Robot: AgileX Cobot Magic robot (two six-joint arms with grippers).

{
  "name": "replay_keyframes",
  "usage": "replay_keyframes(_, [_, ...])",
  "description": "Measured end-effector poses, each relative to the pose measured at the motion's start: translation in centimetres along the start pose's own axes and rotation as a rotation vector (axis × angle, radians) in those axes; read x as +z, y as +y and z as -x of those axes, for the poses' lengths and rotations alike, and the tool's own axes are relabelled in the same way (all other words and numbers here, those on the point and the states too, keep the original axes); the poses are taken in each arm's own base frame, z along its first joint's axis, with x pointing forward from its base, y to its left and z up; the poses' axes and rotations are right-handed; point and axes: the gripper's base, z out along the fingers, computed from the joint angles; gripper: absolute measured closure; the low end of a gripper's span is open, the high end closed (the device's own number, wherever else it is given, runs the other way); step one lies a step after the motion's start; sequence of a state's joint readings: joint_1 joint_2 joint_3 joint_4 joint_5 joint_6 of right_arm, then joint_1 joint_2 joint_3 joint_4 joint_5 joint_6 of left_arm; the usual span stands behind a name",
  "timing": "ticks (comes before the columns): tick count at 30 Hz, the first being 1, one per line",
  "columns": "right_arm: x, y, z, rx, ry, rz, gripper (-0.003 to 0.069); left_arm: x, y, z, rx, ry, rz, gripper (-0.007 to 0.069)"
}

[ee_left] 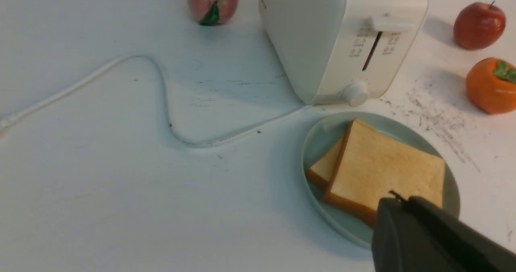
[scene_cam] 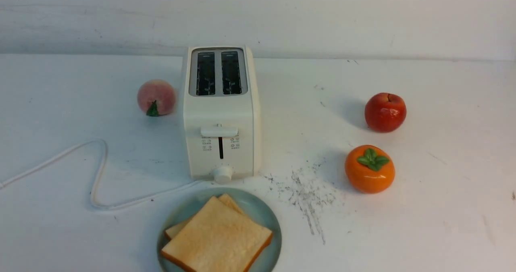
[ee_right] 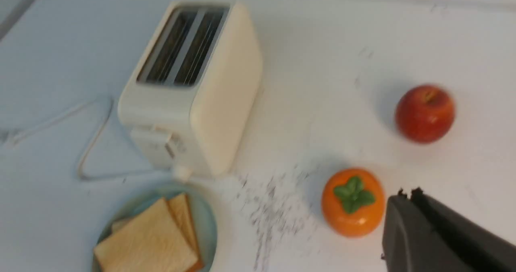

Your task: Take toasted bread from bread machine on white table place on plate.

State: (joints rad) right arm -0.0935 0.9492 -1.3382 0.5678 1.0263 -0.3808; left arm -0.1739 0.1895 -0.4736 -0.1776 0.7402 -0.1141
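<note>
Two slices of toasted bread [scene_cam: 217,237] [ee_left: 387,171] [ee_right: 149,241] lie stacked, partly overlapping, on the pale blue-green plate [scene_cam: 266,215] [ee_left: 322,135] [ee_right: 207,219] at the front of the white table [scene_cam: 403,223]. Just behind the plate stands the cream bread machine [scene_cam: 219,115] [ee_left: 338,38] [ee_right: 193,90], both slots empty, lever up. My left gripper [ee_left: 399,198] is shut with nothing in it, hovering short of the plate. My right gripper [ee_right: 407,193] is shut and empty, high up and well short of the orange fruit. Neither arm shows in the front view.
A peach [scene_cam: 156,97] [ee_left: 212,0] sits left of the toaster. A red apple [scene_cam: 385,112] [ee_left: 479,25] [ee_right: 424,113] and an orange persimmon [scene_cam: 369,168] [ee_left: 489,86] [ee_right: 352,201] sit to its right. The white cord [scene_cam: 96,175] [ee_left: 165,98] loops across the left side.
</note>
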Motion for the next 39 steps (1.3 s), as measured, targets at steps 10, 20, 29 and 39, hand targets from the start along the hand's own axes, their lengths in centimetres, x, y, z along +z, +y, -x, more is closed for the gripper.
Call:
replay_keyframes(10, [-4.5,0.9,-9.9,0.090,-0.492,-0.169,0.0668,0.9,-0.3,-0.3,-0.106,-0.065,-0.077,0.0638])
replay_keyframes(20, [0.0,-1.9,-19.8,0.123,-0.412,-0.288,0.0659,0.8,-0.4,0.7,-0.120,-0.179,-0.090,0.0638])
replay_keyframes(29, [1.0,-2.2,-21.4,0.127,-0.352,-0.291,0.0655,0.8,-0.4,0.8,-0.124,-0.192,-0.092,0.0636])
replay_keyframes(39, [1.0,-2.1,-21.5,0.127,-0.338,-0.280,0.0644,0.8,-0.4,0.8,-0.124,-0.192,-0.092,0.0630])
